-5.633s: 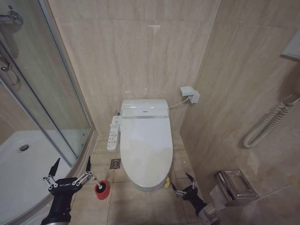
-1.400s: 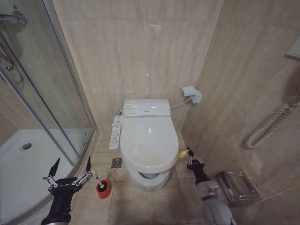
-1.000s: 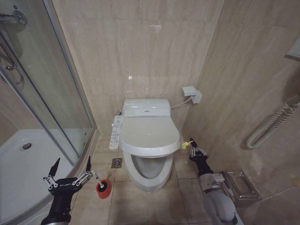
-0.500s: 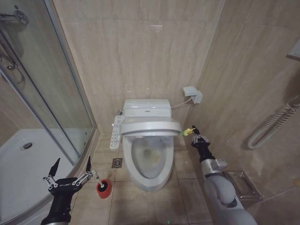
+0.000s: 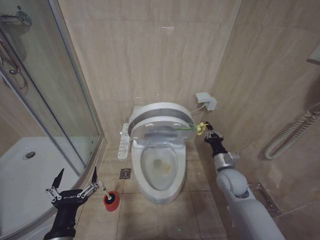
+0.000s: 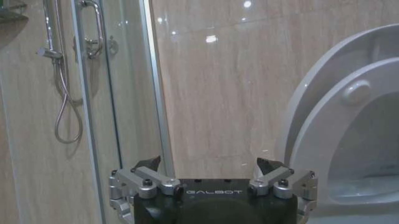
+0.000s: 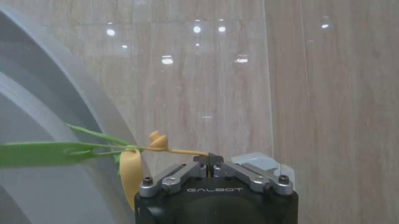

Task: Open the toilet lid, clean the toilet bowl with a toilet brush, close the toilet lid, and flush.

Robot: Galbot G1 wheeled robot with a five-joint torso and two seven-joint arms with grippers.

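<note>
Right claw (image 5: 206, 129) outstretched, pinching lid tag (image 5: 199, 128)

Beige marble-look wall tiles (image 5: 150, 55) and floor tiles (image 5: 200, 212), a glass shower enclosure (image 5: 45, 100) with white tray (image 5: 20, 175), a white wall socket (image 5: 206, 101)

- Left gripper (image 5: 75, 180): black body lettered "GALBOT" in white, silver screwed linkages, pointed black fingertips.
- Right gripper (image 7: 212, 160): the same black lettered body and silver screwed linkages.
- Right arm (image 5: 240, 200): smooth grey casing, black wrist section.
</note>
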